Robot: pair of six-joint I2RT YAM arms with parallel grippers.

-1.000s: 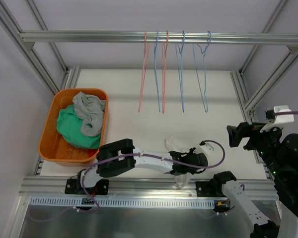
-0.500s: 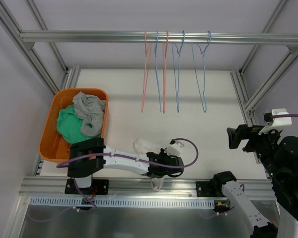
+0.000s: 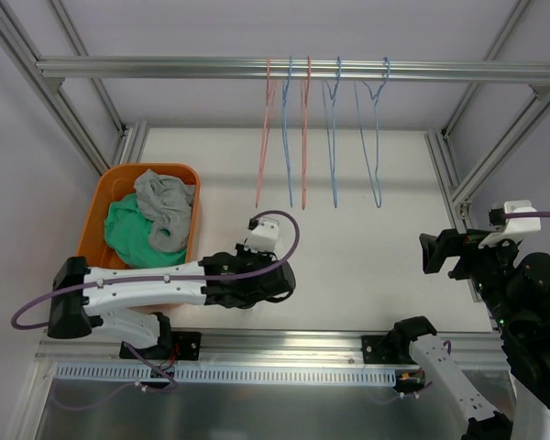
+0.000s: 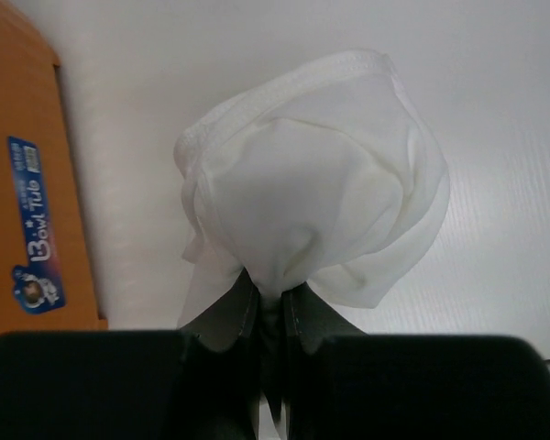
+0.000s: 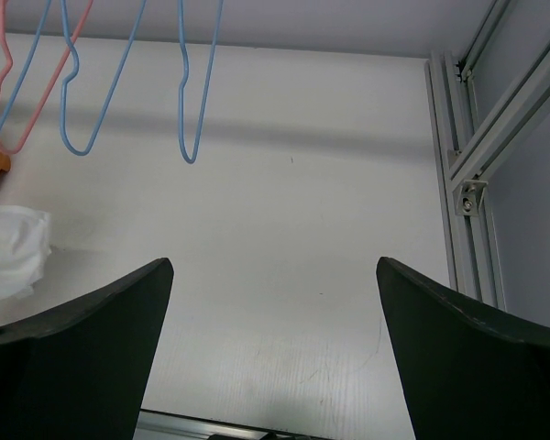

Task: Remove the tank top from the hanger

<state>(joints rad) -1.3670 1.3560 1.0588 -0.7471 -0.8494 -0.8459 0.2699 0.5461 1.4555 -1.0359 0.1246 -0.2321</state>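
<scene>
My left gripper [image 4: 270,289] is shut on a bunched white tank top [image 4: 312,188], which hangs from its fingers above the white table, just right of the orange bin [image 4: 23,183]. In the top view the left gripper [image 3: 257,282] is at the front of the table beside the bin, and the tank top is hidden beneath it. The tank top also shows at the left edge of the right wrist view [image 5: 9,247]. Several pink and blue hangers [image 3: 335,128] hang bare on the rail. My right gripper [image 5: 273,266] is open and empty at the far right [image 3: 440,252].
The orange bin [image 3: 96,211] at the left holds a green garment [image 3: 133,238] and a grey one [image 3: 165,206]. An aluminium frame rail [image 3: 293,69] carries the hangers. Frame posts [image 5: 467,137] border the table on the right.
My left arm has swung left along the front of the table with the white tank top in its gripper, ending beside the orange bin. The hangers sway slightly. The right arm stays still.
</scene>
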